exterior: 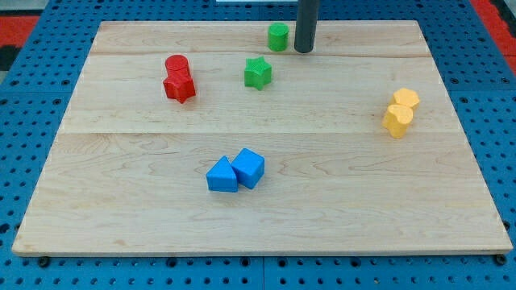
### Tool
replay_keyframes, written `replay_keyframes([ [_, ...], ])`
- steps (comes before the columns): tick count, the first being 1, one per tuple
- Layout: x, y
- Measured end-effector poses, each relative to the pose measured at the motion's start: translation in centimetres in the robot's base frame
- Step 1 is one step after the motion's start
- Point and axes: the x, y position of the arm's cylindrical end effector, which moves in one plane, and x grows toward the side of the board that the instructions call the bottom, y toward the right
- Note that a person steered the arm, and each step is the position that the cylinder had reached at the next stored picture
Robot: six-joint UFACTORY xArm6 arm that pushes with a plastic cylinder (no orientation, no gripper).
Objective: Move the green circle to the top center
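My tip point(303, 50), a bare rod holding nothing, rests on the desk point(322, 201) just right of the green circle point(278, 36), near top center.

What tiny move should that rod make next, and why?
Probably almost none. The green circle already sits near the board's top edge, about at centre, and my tip stands just to its right in the view, seemingly apart from it. At most I'd nudge it slightly leftward, or simply back away, steering clear of the green star below.
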Motion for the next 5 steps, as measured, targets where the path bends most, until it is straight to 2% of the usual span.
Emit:
replay_keyframes([
  [5,-1.5,-3.2],
])
